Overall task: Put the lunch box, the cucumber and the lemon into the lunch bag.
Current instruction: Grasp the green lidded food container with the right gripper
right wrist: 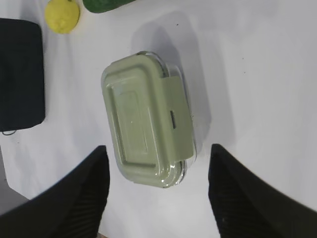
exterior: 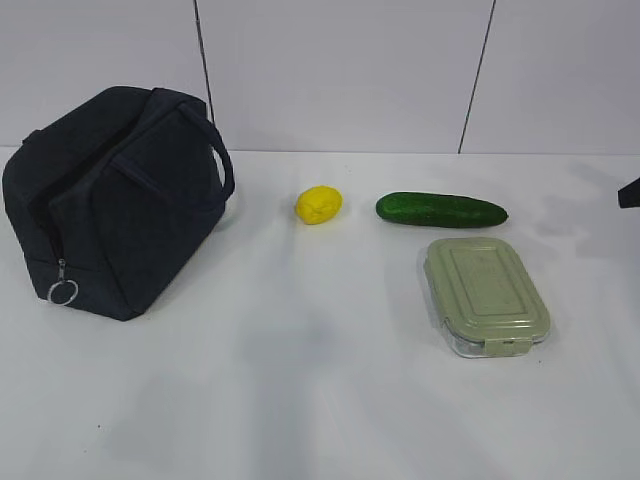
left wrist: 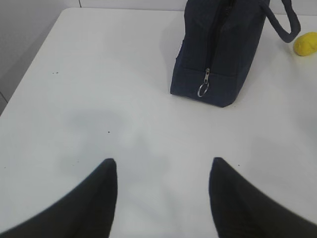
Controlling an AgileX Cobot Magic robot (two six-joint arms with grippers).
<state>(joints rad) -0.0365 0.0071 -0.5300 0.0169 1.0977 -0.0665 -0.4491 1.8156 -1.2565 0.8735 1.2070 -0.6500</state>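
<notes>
The dark navy lunch bag (exterior: 110,200) stands upright at the left of the white table, its silver ring pull (exterior: 63,292) hanging low on the near end. To its right lie the yellow lemon (exterior: 318,205), the dark green cucumber (exterior: 441,210) and, nearer the front, the lunch box (exterior: 486,295) with its pale green lid. My left gripper (left wrist: 162,163) is open and empty over bare table, short of the lunch bag (left wrist: 218,54) and its ring pull (left wrist: 202,90). My right gripper (right wrist: 158,148) hovers open to the right of the lunch box (right wrist: 143,119), touching nothing.
A tiled wall runs behind the table. The table's left edge shows in the left wrist view. A dark piece of the right arm (exterior: 630,192) pokes in at the exterior view's right border. The right wrist view also catches the lemon (right wrist: 62,16) and a corner of the bag (right wrist: 20,74).
</notes>
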